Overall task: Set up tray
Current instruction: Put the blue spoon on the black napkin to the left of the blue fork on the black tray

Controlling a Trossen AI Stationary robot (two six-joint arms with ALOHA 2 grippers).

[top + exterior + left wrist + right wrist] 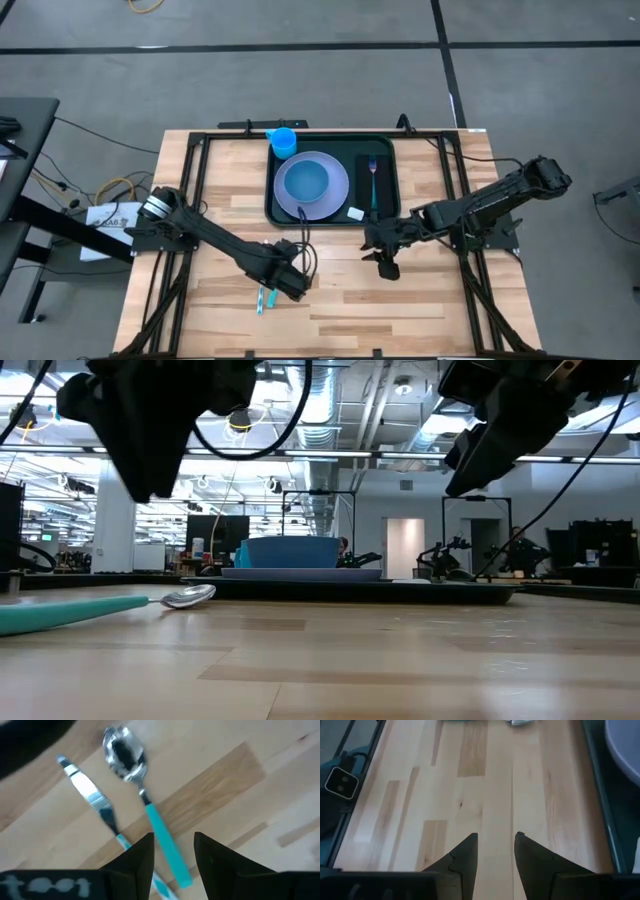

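Note:
The dark tray (385,150) lies at the table's far middle. It carries a lavender plate (335,195) with a blue bowl (306,181), a blue cup (283,140) and a teal-handled fork (373,180). A teal-handled spoon (150,815) and knife (95,805) lie flat on the wood near the tray's near left corner. My left gripper (173,842) hovers open above the spoon's handle, its fingers on either side, touching nothing. My right gripper (495,842) is open over bare wood, just off the tray's near edge (602,810).
A small white object (355,213) sits at the tray's near rim. In the low view the spoon (190,597) rests on the table with the left gripper raised above it. Bare wood (400,310) stretches across the near half of the table.

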